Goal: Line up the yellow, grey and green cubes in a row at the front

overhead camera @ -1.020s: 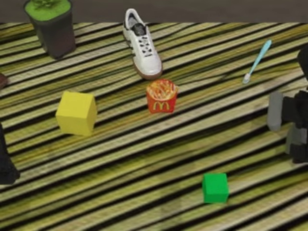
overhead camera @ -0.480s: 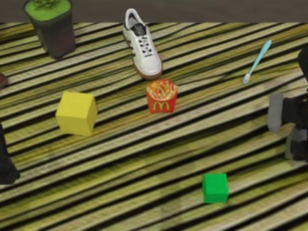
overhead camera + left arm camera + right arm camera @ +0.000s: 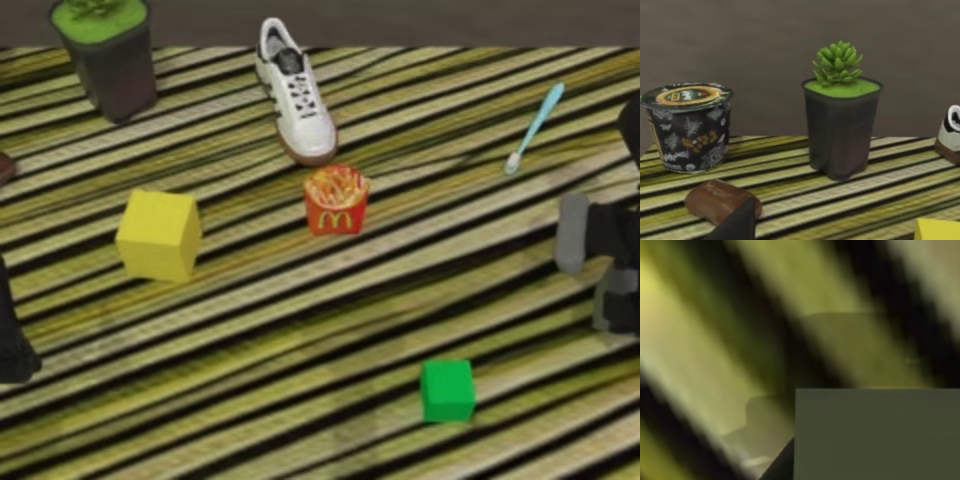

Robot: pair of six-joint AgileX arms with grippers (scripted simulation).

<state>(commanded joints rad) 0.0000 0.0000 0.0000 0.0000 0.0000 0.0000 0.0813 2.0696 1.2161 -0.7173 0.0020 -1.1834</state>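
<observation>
The right pincer (image 3: 600, 250) is working at the desk's (image 3: 300, 330) right edge, right against the grey cube (image 3: 572, 232); I cannot tell if it is gripping it. In the right wrist view the grey cube (image 3: 875, 435) is filling the corner. The yellow cube (image 3: 158, 235) is lying left, the green cube (image 3: 447, 390) already near the front. I think the grey cube is in hand; next it needs carrying forward beside the green. The left pincer (image 3: 12, 350) is parked at the left edge.

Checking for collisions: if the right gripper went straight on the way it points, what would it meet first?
Probably the grey cube, looming close in the right wrist view; depth is unclear.
</observation>
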